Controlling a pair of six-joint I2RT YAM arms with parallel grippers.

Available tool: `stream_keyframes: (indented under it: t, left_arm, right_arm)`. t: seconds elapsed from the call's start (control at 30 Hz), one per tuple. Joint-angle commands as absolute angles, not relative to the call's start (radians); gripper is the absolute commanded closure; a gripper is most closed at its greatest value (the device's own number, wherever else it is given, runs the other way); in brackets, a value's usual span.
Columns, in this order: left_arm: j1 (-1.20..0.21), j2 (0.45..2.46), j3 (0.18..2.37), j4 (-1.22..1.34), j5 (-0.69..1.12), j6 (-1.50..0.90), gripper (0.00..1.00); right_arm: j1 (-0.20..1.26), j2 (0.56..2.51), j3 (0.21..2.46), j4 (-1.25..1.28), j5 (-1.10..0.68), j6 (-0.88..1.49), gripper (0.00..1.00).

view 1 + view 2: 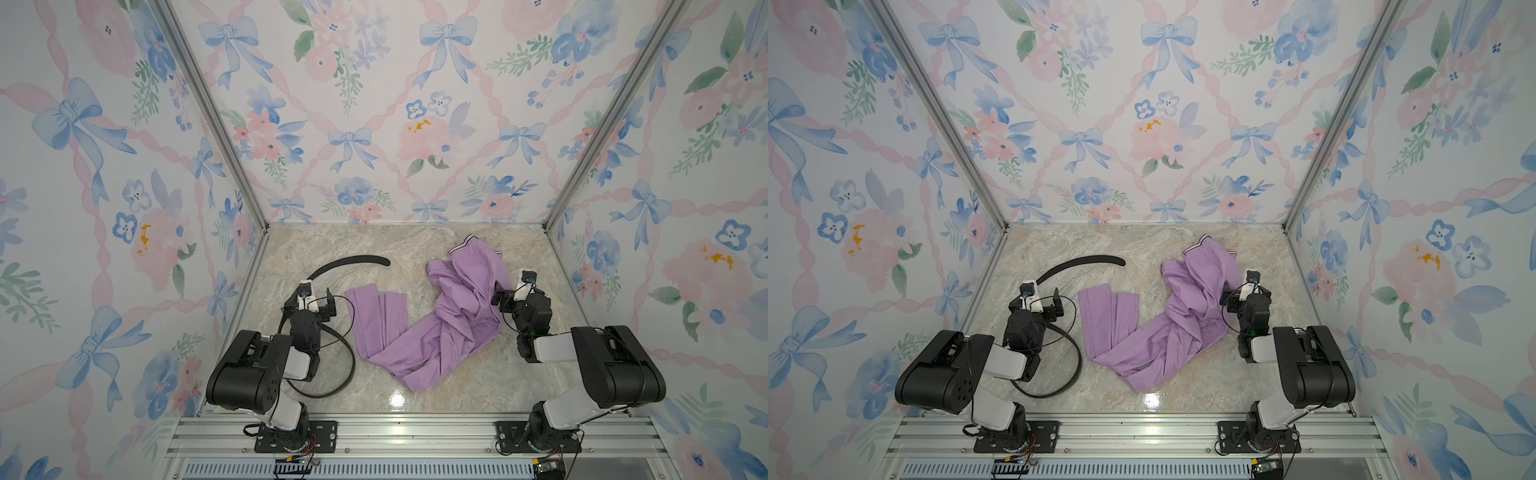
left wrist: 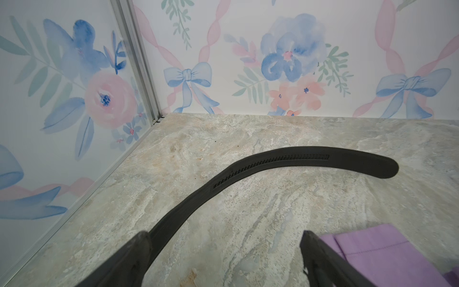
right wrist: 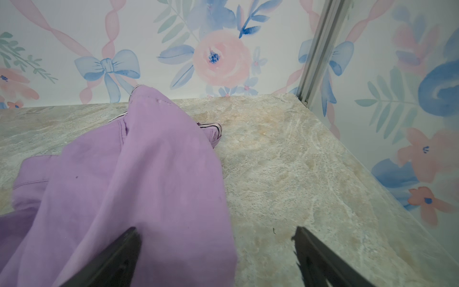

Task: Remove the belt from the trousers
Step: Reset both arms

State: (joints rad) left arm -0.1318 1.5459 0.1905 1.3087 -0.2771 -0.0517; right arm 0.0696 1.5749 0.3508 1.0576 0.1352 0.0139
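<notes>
**Belt (image 1: pixel 357 261) looks free of trousers (image 1: pixel 449 328), coiled by left arm**

Nearest, the left arm stands over a loop of the belt. The strap curls past the wide-open, empty left gripper (image 2: pixel 227 251) to its tip farther out on the worktop (image 1: pixel 374 241). The trousers lie crumpled just beside it, their edge under the wide-open, empty right gripper (image 3: pixel 216 231). Either arm, moving off, might snag strap or cloth. The buckle end is hidden beneath the left arm, and the belt loops are lost in folds.

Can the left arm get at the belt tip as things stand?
Probably yes. The left gripper is open, and the belt curves from beside one finger across the bare table to its tip. Nothing lies on it; the trousers sit off to the side.
</notes>
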Motion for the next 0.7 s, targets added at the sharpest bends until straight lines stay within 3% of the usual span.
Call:
stream_keyframes:
  t: [0.0,0.67]
  left_arm:
    - [-0.127,1.550,0.187,1.359,-0.256,-0.051,0.02]
    - [-0.127,1.549,0.187,1.359,-0.257,-0.051,0.02]
  right_arm:
    - [0.095,1.563,0.338,1.033,0.143,-0.041,0.01]
    - [0.085,1.562,0.360,0.987,0.159,-0.024,0.01]
